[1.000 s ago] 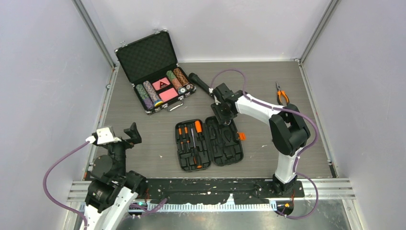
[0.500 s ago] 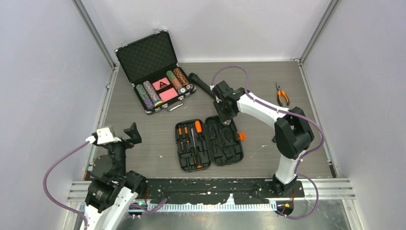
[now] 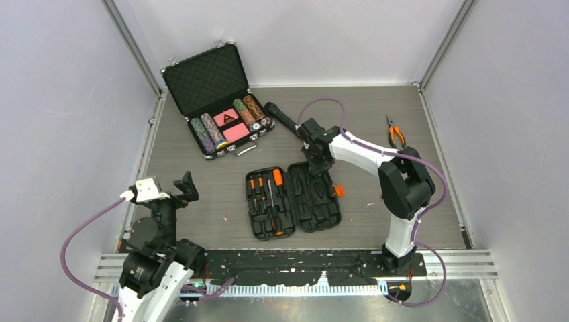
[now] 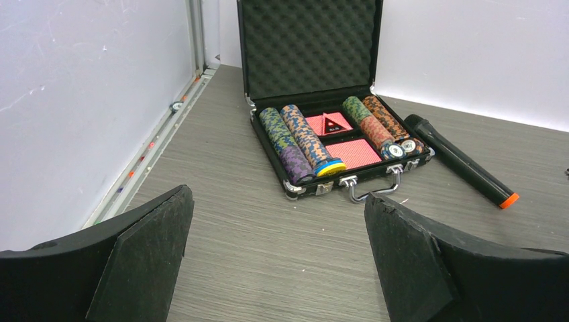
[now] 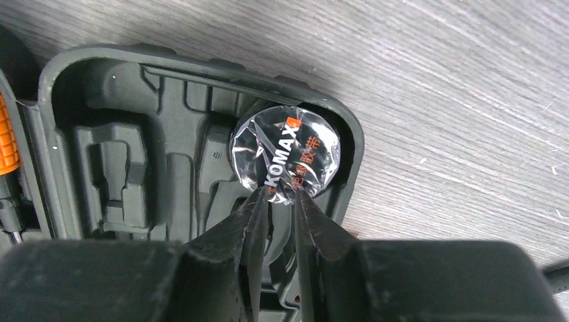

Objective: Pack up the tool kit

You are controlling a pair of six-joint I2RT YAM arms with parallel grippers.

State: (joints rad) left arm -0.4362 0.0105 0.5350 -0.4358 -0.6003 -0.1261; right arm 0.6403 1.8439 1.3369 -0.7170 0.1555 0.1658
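The black tool kit case (image 3: 315,211) lies open mid-table, with orange-and-black screwdrivers (image 3: 268,191) in its left half. My right gripper (image 3: 319,164) hangs over the far corner of the right half. In the right wrist view a round roll in crinkled clear wrap (image 5: 285,151) sits in the corner slot of the case (image 5: 134,87). The right gripper (image 5: 280,194) stands open by a narrow gap, its tips on either side of the wrap's near edge. Orange-handled pliers (image 3: 396,134) lie on the table at the far right. My left gripper (image 3: 184,184) (image 4: 278,208) is wide open, holding nothing.
An open metal-edged poker chip case (image 3: 215,100) (image 4: 308,47) stands at the far left. A black flashlight with an orange tip (image 3: 280,117) (image 4: 463,164) lies beside it. The tool case's orange latch (image 3: 339,191) sticks out on its right side. Walls enclose the table.
The right gripper's jaws have narrowed over the case's far corner, and the right arm has shifted slightly. The left arm has not moved.
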